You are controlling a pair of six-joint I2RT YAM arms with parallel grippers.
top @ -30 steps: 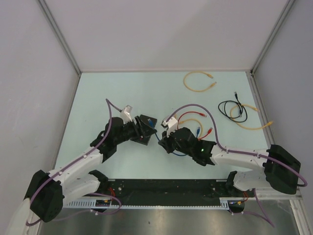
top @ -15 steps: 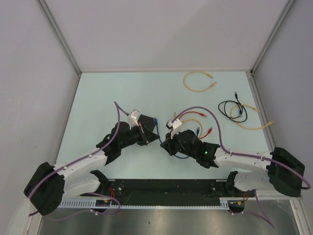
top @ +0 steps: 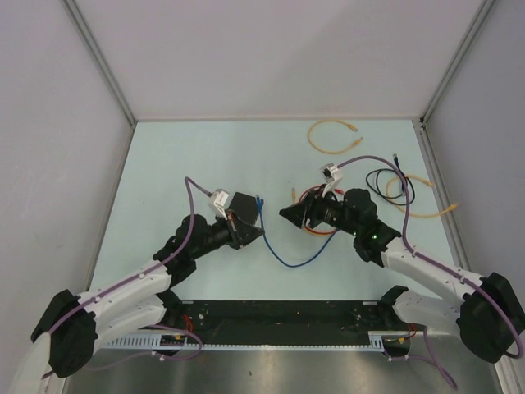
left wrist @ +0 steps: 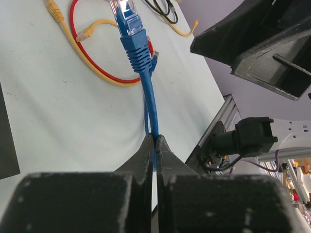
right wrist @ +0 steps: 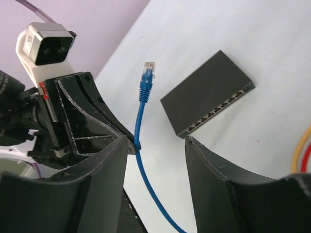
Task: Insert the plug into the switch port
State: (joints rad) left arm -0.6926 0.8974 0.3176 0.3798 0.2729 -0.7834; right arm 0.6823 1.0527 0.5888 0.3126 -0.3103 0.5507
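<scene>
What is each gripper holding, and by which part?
The left gripper pinches the blue cable on its cord, behind the plug, which sticks out free. The right gripper is open and holds nothing.

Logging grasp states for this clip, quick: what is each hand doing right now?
Left hand: closed on the blue cable.
Right hand: open, holding nothing.
</scene>
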